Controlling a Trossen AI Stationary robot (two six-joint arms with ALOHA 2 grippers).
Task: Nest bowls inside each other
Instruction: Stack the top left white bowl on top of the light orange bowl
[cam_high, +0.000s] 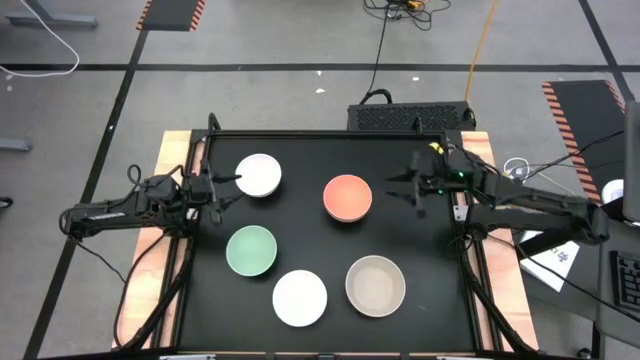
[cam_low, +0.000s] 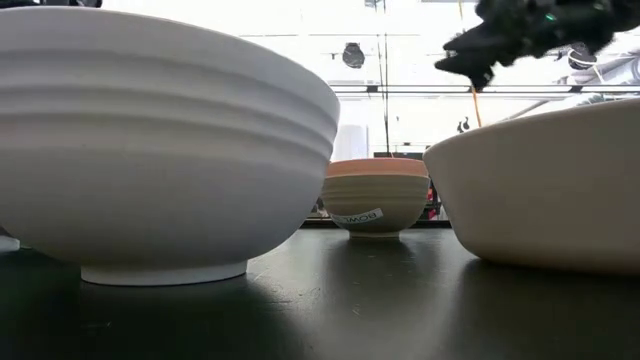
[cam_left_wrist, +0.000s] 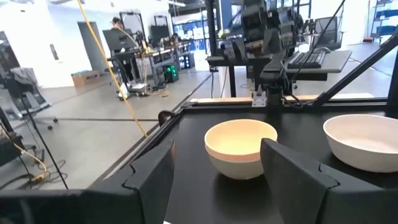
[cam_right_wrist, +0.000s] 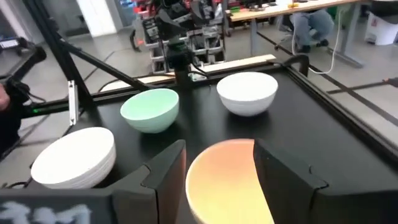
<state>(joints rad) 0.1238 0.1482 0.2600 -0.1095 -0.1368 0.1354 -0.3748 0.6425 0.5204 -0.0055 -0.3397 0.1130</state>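
Note:
Five bowls stand upright on their feet on the black table (cam_high: 330, 140), a beige one with the orange-coral bowl nested in it. A white bowl (cam_high: 258, 175) is at the far left and the orange-coral bowl (cam_high: 348, 197) at far centre. The mint green bowl (cam_high: 251, 250) is at the left. A second white bowl (cam_high: 300, 298) and another beige bowl (cam_high: 375, 285) stand near the front edge. My left gripper (cam_high: 232, 185) is open, level, just left of the far white bowl. My right gripper (cam_high: 398, 188) is open, raised, just right of the orange-coral bowl (cam_right_wrist: 224, 180), apart from it.
A raised black frame (cam_high: 200, 240) runs round the table, with wooden strips outside it. A black box (cam_high: 410, 117) sits beyond the far edge. Bare table shows between the bowls at the centre (cam_high: 310, 240) and at the right side (cam_high: 435, 260).

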